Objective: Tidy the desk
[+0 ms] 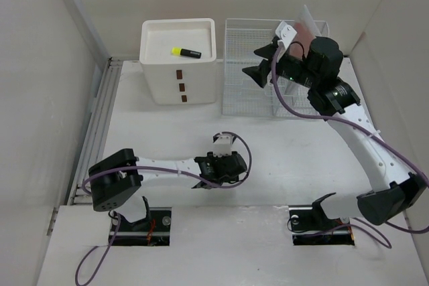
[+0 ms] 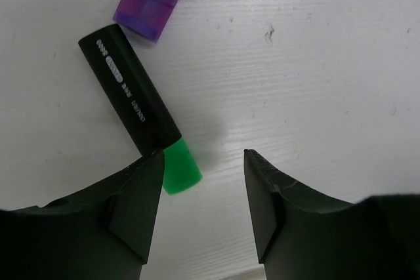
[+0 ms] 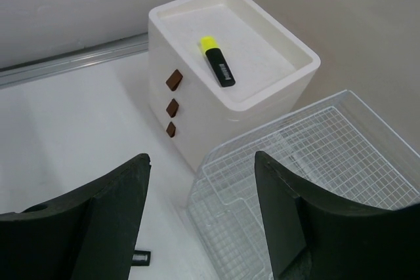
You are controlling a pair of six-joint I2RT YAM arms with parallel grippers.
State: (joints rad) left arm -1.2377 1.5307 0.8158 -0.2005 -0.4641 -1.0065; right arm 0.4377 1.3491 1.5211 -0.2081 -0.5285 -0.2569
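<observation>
Step, likely: pick green marker (image 2: 141, 113) off desk (image 2: 315, 63) | left gripper (image 2: 202, 162) jaws apart, marker beside one finger | right gripper (image 3: 202, 162) apart, empty | next: centre on barrel, pinch

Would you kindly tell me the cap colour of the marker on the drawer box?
Yellow cap; right wrist view shows it best.

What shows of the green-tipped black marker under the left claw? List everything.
The green-tipped marker has a matte black plastic-looking barrel with white print and a green end. It lies flat and slanted on the desk, green end at the mouth of the open left claw, beside one finger; contact cannot be told. A purple marker lies near its other end.
</observation>
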